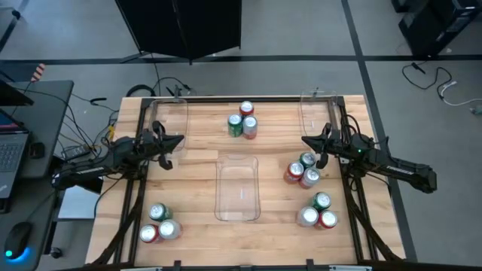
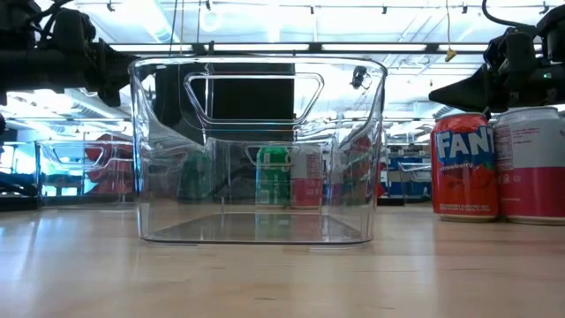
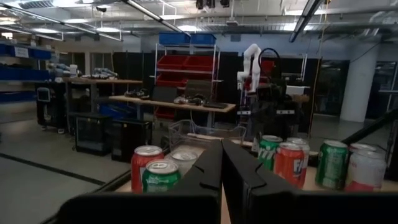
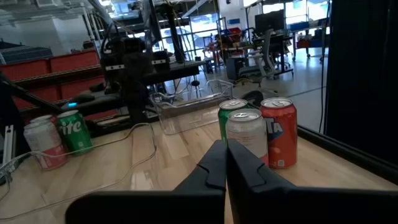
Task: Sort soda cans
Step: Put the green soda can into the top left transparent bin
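Four clusters of soda cans stand upright on the wooden table, each with a green, a red and a silver-white can: far middle point(image 1: 242, 120), right middle point(image 1: 302, 169), near right point(image 1: 317, 212), near left point(image 1: 160, 226). My left gripper point(image 1: 179, 141) hovers shut at the table's left side, pointing right, and touches nothing; its fingers point(image 3: 221, 168) are closed together. My right gripper point(image 1: 306, 141) hovers shut just beyond the right-middle cluster, pointing left, with nothing between its fingers point(image 4: 226, 163). The right wrist view shows the far-middle cans point(image 4: 255, 127) ahead.
Three clear plastic bins stand on the table: one at the far left point(image 1: 169, 117), one at the far right point(image 1: 316, 111), one in the middle point(image 1: 237, 188), which fills the low view point(image 2: 256, 150). Bare wood lies between the clusters. Cables and a laptop lie off the left edge.
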### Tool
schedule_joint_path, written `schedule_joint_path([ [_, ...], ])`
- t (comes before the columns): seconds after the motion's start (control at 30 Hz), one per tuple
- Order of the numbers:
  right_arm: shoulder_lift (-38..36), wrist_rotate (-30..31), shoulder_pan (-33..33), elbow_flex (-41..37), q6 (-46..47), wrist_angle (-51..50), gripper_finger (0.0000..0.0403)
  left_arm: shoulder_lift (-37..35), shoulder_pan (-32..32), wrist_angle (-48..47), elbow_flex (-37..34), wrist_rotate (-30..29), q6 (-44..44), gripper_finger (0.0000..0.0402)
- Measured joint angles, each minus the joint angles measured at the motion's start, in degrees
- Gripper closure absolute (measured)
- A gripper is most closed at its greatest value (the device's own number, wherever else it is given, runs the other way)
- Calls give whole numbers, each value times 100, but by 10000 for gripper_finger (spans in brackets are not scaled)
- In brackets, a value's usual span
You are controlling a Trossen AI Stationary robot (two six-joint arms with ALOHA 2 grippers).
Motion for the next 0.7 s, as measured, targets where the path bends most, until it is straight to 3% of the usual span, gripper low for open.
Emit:
schedule_joint_path([
  [0.2,-1,-1,1,0,1,0,402,0,0,16,2,0,-26,394],
  [0.4,1,0,0,0,-1,1,402,134,-3,-312,83,106,-773,394],
  [0.7,0,-1,-1,0,-1,2,402,1378,-4,-355,701,451,-756,394],
])
